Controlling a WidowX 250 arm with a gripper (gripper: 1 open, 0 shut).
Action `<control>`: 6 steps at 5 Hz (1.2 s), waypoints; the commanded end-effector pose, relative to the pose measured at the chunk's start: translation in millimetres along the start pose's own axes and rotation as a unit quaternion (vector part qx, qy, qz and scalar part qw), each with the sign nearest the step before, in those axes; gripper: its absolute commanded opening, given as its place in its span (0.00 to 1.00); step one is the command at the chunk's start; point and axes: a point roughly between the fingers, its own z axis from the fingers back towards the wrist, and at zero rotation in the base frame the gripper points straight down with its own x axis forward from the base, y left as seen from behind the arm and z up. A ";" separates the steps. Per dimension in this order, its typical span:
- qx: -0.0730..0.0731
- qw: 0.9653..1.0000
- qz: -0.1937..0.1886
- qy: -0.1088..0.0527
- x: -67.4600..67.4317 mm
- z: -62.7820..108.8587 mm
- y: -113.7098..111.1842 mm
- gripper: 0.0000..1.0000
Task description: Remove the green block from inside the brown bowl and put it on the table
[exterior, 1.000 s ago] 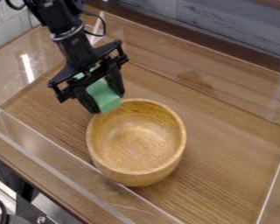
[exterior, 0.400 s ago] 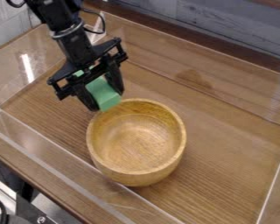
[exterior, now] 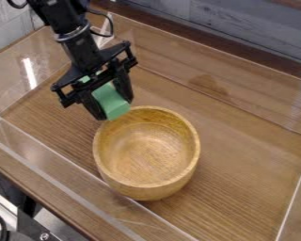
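Note:
The green block (exterior: 112,102) hangs in the air just above the far-left rim of the brown bowl (exterior: 147,151), tilted on end. My gripper (exterior: 102,97) is shut on the green block, its black fingers on either side of it. The bowl's wooden inside holds nothing. The table (exterior: 229,104) is brown wood grain and stretches to the right and behind the bowl.
Clear acrylic walls (exterior: 65,179) edge the table at the front and left. The black arm (exterior: 65,28) comes down from the upper left. A grey plank wall runs along the back.

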 end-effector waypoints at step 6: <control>-0.010 1.000 -0.017 -0.015 8.1 6.1 -10.1 0.00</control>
